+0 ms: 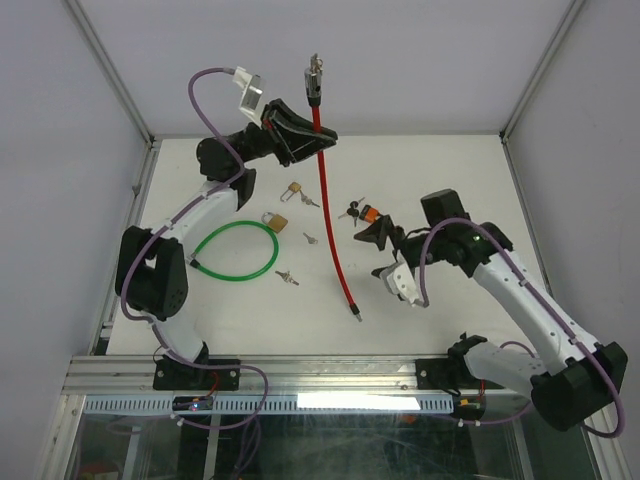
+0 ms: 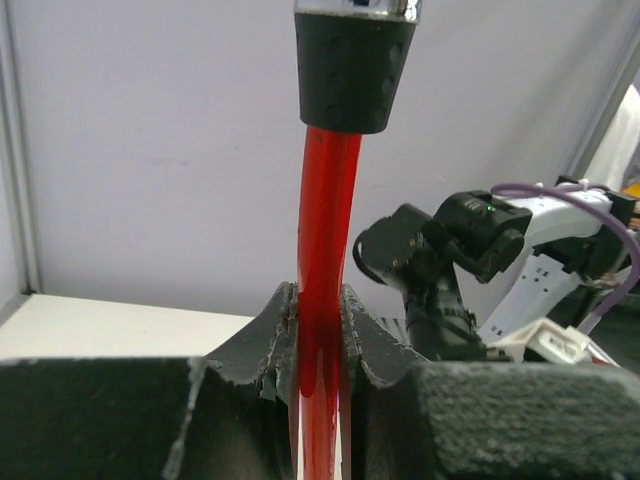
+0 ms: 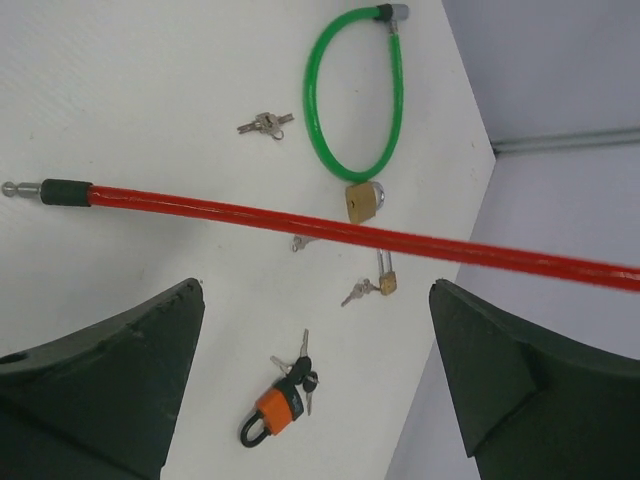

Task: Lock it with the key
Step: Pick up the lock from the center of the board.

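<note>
My left gripper (image 1: 315, 140) is raised at the back of the table and shut on the red cable lock (image 1: 322, 180). In the left wrist view the red cable (image 2: 325, 250) is pinched between both fingers (image 2: 270, 330), with its black sleeve (image 2: 355, 65) above them. The lock head (image 1: 314, 75) points up and the cable's other end (image 1: 355, 315) hangs above the table. My right gripper (image 1: 380, 252) hovers open beside the orange padlock (image 3: 275, 410), which has a bunch of black-headed keys (image 3: 305, 365) at it. Nothing is between the right fingers (image 3: 150, 370).
A green cable lock (image 1: 237, 255) lies looped at the left. Two brass padlocks (image 1: 292, 190) (image 1: 275, 220) and loose keys (image 1: 287, 278) (image 1: 310, 238) are scattered mid-table. Enclosure walls stand around the white table (image 1: 450, 180).
</note>
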You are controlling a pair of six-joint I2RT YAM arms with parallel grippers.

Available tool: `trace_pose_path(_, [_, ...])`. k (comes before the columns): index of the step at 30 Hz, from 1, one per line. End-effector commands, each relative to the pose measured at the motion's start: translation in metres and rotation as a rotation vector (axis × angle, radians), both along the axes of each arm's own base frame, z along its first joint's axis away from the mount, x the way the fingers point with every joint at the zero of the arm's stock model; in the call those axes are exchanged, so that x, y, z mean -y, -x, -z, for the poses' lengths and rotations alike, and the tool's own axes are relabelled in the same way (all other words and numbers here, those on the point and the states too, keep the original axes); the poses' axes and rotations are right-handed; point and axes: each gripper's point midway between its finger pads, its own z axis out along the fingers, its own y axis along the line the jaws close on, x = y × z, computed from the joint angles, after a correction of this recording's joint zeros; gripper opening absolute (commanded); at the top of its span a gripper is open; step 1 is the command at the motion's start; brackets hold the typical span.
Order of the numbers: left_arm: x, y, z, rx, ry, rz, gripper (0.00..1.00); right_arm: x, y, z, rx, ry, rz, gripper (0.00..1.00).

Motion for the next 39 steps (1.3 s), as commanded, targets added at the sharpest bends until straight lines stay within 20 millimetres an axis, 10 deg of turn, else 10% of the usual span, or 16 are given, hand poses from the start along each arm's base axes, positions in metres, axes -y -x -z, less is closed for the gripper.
trace_pose_path(1, [-0.004, 0.007, -0.016, 0.015, 0.028, 0.071, 0.0, -0.019, 0.007, 0.029, 0.177, 0.069, -0.143, 0.97])
trace_pose_path(22, [0.01, -0.022, 0.038, -0.1, -0.017, 0.113, 0.0, -0.064, 0.019, 0.157, 0.496, 0.391, -0.344, 0.88])
trace_pose_path(39, [0.002, -0.012, 0.046, -0.097, 0.011, 0.111, 0.0, -0.093, 0.047, 0.146, 0.665, -0.142, -0.282, 0.6])
